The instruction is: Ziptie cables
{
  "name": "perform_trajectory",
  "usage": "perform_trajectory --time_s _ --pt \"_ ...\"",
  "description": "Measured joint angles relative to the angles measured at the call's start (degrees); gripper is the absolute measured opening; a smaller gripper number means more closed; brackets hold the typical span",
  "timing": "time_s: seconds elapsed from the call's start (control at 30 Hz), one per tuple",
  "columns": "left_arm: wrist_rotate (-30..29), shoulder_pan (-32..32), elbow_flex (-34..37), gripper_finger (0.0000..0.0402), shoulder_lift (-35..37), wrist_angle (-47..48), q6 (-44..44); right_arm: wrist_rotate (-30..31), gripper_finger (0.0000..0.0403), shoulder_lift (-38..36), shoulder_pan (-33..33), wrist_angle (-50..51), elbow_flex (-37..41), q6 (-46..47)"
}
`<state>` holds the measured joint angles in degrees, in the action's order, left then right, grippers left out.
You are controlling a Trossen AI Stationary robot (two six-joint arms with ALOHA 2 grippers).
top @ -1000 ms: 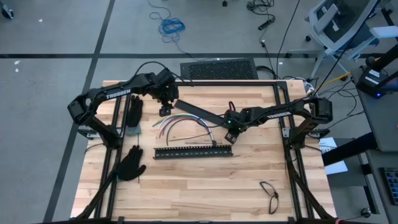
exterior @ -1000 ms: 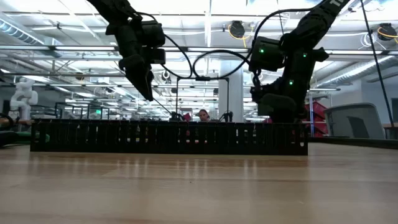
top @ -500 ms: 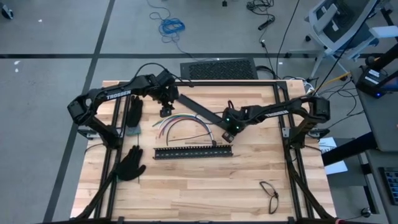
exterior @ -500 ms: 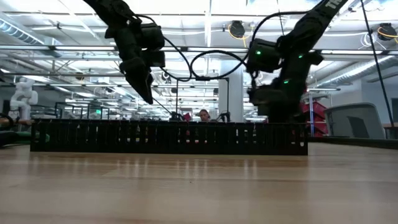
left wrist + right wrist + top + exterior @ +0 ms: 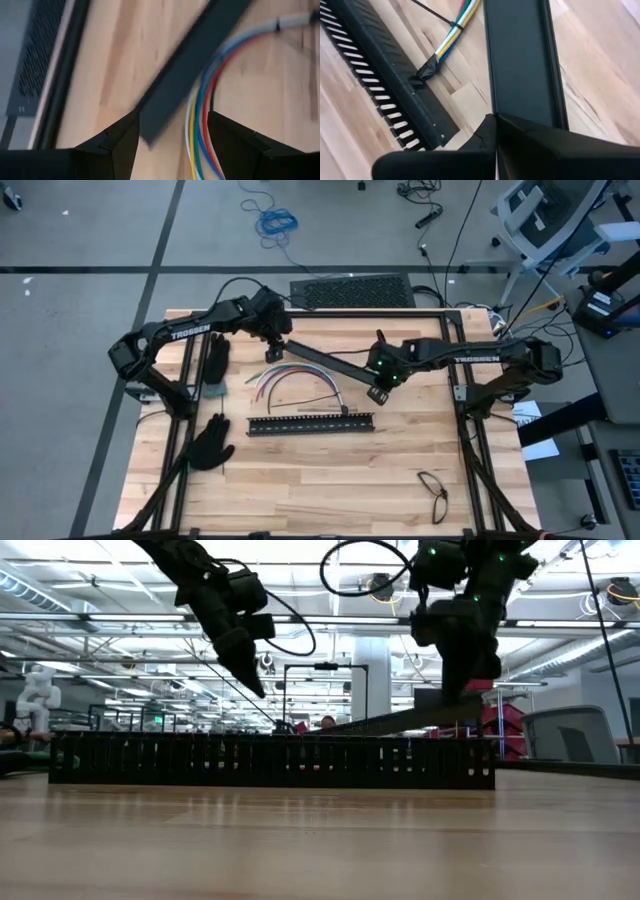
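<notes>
The cables [image 5: 296,378] lie on the table in an arc of coloured wires. They show again in the right wrist view [image 5: 456,25], where a thin dark ziptie [image 5: 427,11] rings them. A long flat black bar [image 5: 325,357] runs from my left gripper [image 5: 272,346] to my right gripper [image 5: 379,386]. My right gripper [image 5: 496,122] is shut on that bar's right end. My left gripper [image 5: 172,137] hangs open above the bar's other end [image 5: 152,127], a finger on either side of it. My right gripper pinches the flat black bar at its right end [image 5: 517,107], near one long edge; the fingers themselves hide the exact spot. They come steeply from above. That end [image 5: 440,717] is lifted clear, and the bar slopes down toward its far-left end.
A black slotted bar [image 5: 311,423] lies across the table in front of the cables. Two black gloves [image 5: 217,360] [image 5: 210,443] lie at the left, and a pair of glasses [image 5: 433,491] lies near the right front corner. A black frame [image 5: 455,350] borders the tabletop.
My right gripper has gone up and a little toward the table's right edge, taking the flat bar's right end with it. That end is now lifted clear and the bar tilts, its left end staying low by my left gripper.
</notes>
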<state>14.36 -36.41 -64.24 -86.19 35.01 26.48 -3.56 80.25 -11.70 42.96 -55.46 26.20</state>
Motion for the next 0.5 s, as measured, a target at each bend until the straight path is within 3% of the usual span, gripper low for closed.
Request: perform_trajectory --time_s 0.13,0.3,0.5 --pt "-1.1 2.6 2.3 0.0231 -0.4 -6.6 0.3 0.2 0.0 0.1 0.2 1.2 -3.3 -1.6" --pt "-12.8 5.9 5.0 0.0231 -1.6 -8.4 5.6 0.4 0.0 0.1 0.1 1.0 -5.5 -2.9" --pt "-14.5 9.8 8.6 0.0231 -1.6 -8.1 5.4 0.5 0.0001 0.0 -1.2 0.8 -6.1 -4.2"
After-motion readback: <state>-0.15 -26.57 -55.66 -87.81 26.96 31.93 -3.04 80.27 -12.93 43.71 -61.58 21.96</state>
